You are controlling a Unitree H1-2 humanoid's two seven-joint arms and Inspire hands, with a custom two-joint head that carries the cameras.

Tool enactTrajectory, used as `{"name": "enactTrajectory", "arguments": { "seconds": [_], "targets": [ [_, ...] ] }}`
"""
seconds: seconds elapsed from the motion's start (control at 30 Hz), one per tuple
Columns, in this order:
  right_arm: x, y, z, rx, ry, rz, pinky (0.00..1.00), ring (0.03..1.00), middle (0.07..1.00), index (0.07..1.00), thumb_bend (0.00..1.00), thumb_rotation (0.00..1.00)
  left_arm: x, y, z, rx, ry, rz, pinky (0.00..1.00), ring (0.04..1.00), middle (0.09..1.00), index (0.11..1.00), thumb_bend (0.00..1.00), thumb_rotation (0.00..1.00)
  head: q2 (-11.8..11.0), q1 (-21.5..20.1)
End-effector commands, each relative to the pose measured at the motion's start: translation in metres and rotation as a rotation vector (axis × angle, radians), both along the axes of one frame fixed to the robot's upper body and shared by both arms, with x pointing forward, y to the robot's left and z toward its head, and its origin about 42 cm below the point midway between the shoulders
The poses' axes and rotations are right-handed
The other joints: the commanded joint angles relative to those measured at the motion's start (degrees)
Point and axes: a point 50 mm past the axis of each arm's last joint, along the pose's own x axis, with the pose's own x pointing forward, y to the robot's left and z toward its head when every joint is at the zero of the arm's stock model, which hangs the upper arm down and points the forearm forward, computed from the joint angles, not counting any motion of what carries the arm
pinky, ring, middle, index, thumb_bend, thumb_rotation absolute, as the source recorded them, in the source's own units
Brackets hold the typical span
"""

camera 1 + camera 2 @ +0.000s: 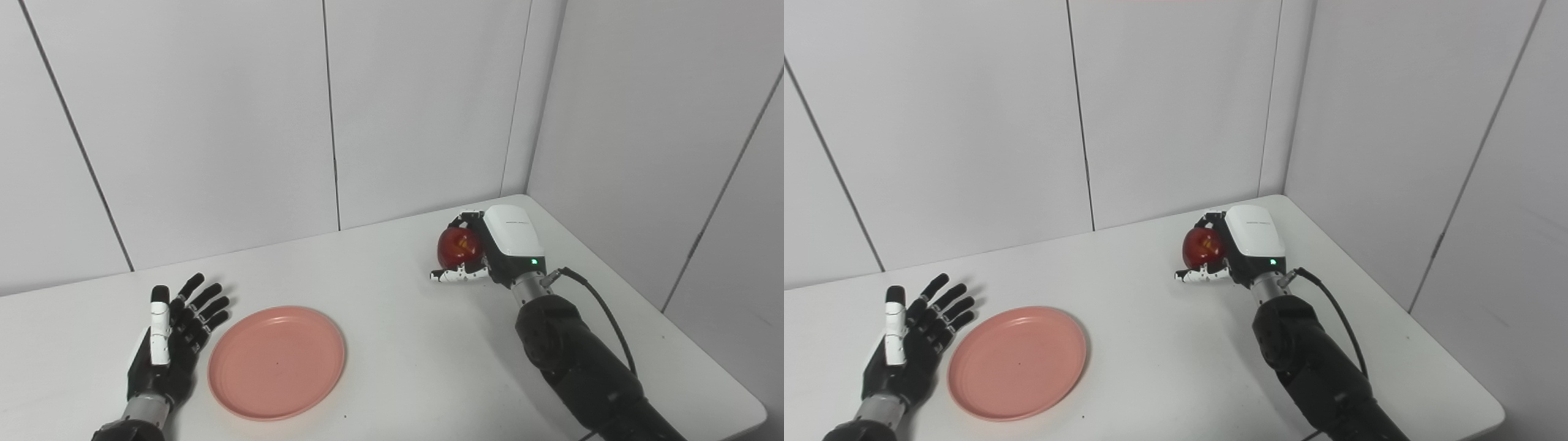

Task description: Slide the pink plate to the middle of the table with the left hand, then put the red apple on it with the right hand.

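Observation:
The pink plate (275,362) lies flat on the white table (404,331), left of the middle and near the front edge. My left hand (174,343) rests just left of the plate with its fingers spread, open and holding nothing, its fingertips close to the plate's rim. The red apple (456,246) is at the far right of the table near the back corner. My right hand (499,251) is wrapped around it from the right, fingers curled over the top and thumb stretched out underneath. Whether the apple still touches the table I cannot tell.
White wall panels close the table off at the back and along the right side. The table's right edge runs close beside my right forearm (582,367), where a black cable (603,312) loops out from the wrist.

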Motion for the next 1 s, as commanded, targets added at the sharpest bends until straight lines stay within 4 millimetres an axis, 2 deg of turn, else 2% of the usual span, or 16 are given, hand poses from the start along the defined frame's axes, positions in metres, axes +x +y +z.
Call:
{"name": "enactTrajectory", "arguments": {
  "seconds": [0.0, 0.27, 0.67, 0.97],
  "targets": [
    [0.012, 0.006, 0.037, -0.015, -0.113, 0.050, 0.13, 0.187, 0.278, 0.487, 0.51, 0.16, -0.005, 0.000, -0.015, 0.020, 0.086, -0.008, 0.82, 0.799, 0.832, 0.860, 0.82, 0.93, 0.0, 0.1],
    [0.009, 0.006, 0.046, -0.025, -0.121, 0.060, 0.14, 0.189, 0.277, 0.485, 0.51, 0.16, -0.006, -0.005, -0.015, 0.017, 0.090, -0.019, 0.82, 0.799, 0.830, 0.858, 0.85, 0.93, 0.5, 1.3],
    [0.003, 0.006, 0.064, -0.007, -0.139, 0.098, 0.14, 0.199, 0.296, 0.491, 0.50, 0.17, -0.009, -0.026, -0.016, 0.025, 0.086, -0.023, 0.79, 0.795, 0.824, 0.832, 0.86, 0.92, 0.6, 8.2],
    [0.004, 0.013, 0.077, 0.036, -0.129, 0.137, 0.16, 0.210, 0.306, 0.492, 0.50, 0.17, -0.010, -0.036, -0.018, 0.014, 0.088, -0.020, 0.79, 0.785, 0.815, 0.820, 0.86, 0.92, 0.3, 10.2]
  ]
}}
